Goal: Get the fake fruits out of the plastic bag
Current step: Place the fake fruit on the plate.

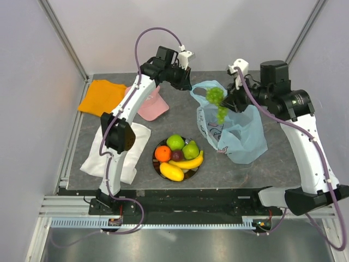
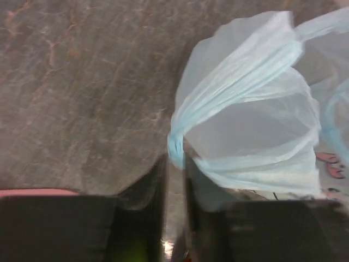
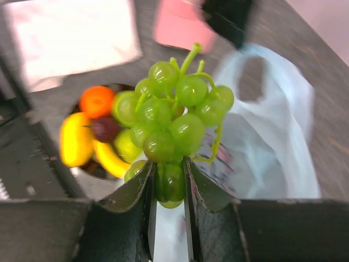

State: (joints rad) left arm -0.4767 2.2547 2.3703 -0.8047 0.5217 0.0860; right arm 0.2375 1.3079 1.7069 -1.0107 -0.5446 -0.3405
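Note:
The light-blue plastic bag (image 1: 240,131) lies right of centre; it also shows in the left wrist view (image 2: 245,125) and the right wrist view (image 3: 272,147). My left gripper (image 1: 184,83) is shut on the bag's handle (image 2: 175,147) at the far edge. My right gripper (image 1: 232,101) is shut on the bunch of green grapes (image 3: 174,120), held in the air over the bag's mouth (image 1: 217,103). A dark plate (image 1: 159,167) holds a green apple (image 1: 175,142), green pear (image 1: 191,149), orange (image 1: 162,153), banana (image 1: 188,162), yellow mango-like fruit (image 1: 171,172) and a small dark red fruit (image 1: 177,155).
A white folded cloth (image 1: 117,153) lies left of the plate. A pink cap (image 1: 150,106) and an orange cloth (image 1: 102,96) lie at the far left. Grey walls and metal frame rails surround the table.

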